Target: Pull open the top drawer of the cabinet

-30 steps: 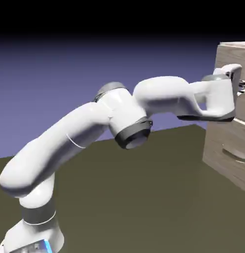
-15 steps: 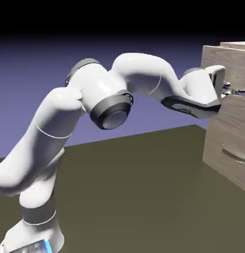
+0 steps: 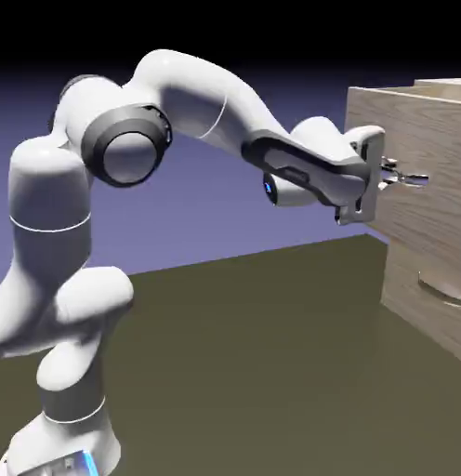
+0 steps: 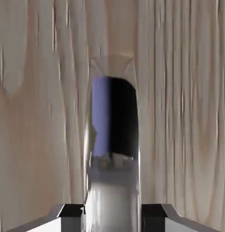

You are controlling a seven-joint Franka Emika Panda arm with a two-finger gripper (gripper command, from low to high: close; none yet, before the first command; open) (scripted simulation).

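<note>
Top drawer (image 3: 401, 135): sticking out of the cabinet (image 3: 406, 288)
Gripper (image 4: 112, 218): pinching the shiny handle (image 4: 113, 192) in front of the cabinet

The top drawer (image 3: 411, 153) juts from the cabinet (image 3: 429, 321), above its lower handle (image 3: 445, 286)

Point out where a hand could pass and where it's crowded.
Bare: the dark floor between the arm's base and the cabinet, below the raised forearm. Crowded: the top drawer's front, where the tool is shut on the metal bar handle.
</note>
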